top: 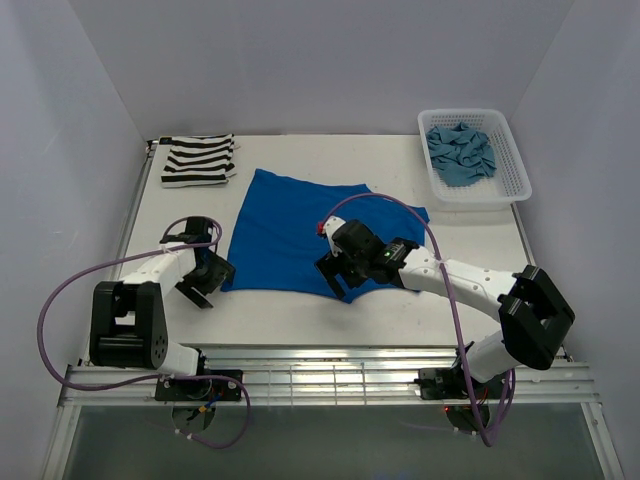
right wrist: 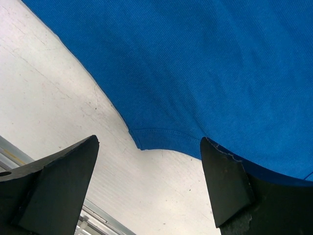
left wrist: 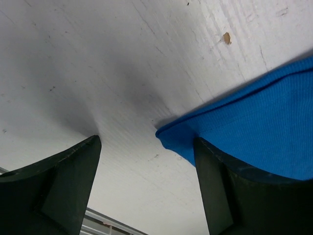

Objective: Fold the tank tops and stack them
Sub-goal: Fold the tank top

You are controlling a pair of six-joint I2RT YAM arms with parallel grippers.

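The royal blue tank top (top: 300, 228) lies spread flat in the middle of the table. My left gripper (top: 205, 281) is open at its near left corner (left wrist: 171, 136), which lies just ahead of the right finger. My right gripper (top: 338, 274) is open over the near hem, whose corner (right wrist: 146, 142) lies between the fingers. The striped tank top (top: 198, 159) lies folded at the far left. The teal tank top (top: 461, 152) lies crumpled in the white basket (top: 497, 191).
The white table (top: 400, 310) has a metal rail along its near edge (top: 330, 365). White walls close in the left, back and right sides.
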